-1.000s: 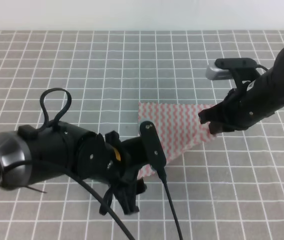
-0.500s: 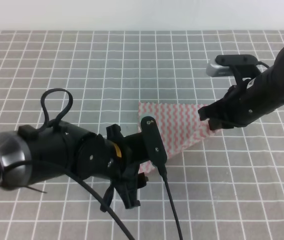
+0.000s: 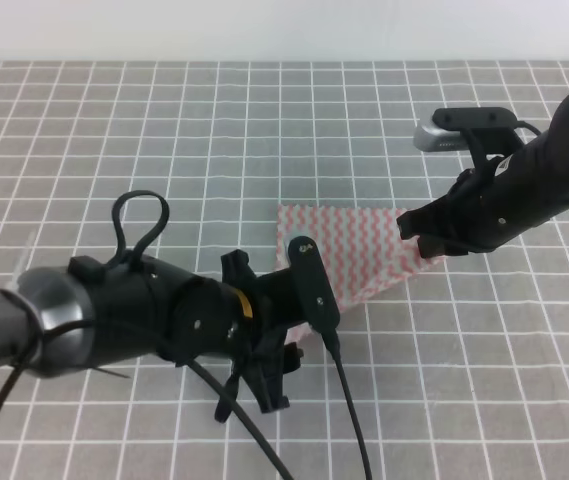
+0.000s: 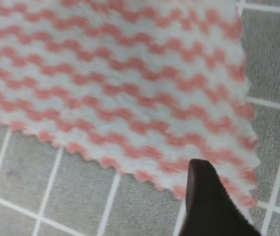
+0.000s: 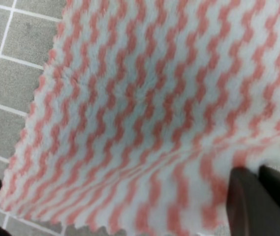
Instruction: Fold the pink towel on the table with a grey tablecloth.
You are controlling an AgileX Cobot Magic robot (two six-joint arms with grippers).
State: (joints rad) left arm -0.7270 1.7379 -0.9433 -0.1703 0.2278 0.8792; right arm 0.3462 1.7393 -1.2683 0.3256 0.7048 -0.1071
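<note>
The pink towel point(image 3: 354, 250) lies on the table with a grey tablecloth point(image 3: 164, 130), and its right corner is lifted. My right gripper point(image 3: 422, 240) is shut on that corner; in the right wrist view its fingers point(image 5: 245, 201) pinch the pink towel point(image 5: 154, 98) at the lower right. My left gripper point(image 3: 256, 385) hovers over the towel's near-left corner, which the arm hides in the high view. Seen from the left wrist, the left gripper point(image 4: 250, 177) is open, one dark finger point(image 4: 208, 206) beside the frayed corner of the pink towel point(image 4: 120, 88).
White grid lines cover the grey cloth point(image 4: 71, 191) all around the towel. The left arm's black body and cables point(image 3: 114, 320) fill the lower left of the high view. A pale wall runs along the far edge.
The left arm has shifted right and closer to the towel's near-left corner. The right gripper has risen slightly with the right corner, then held still.
</note>
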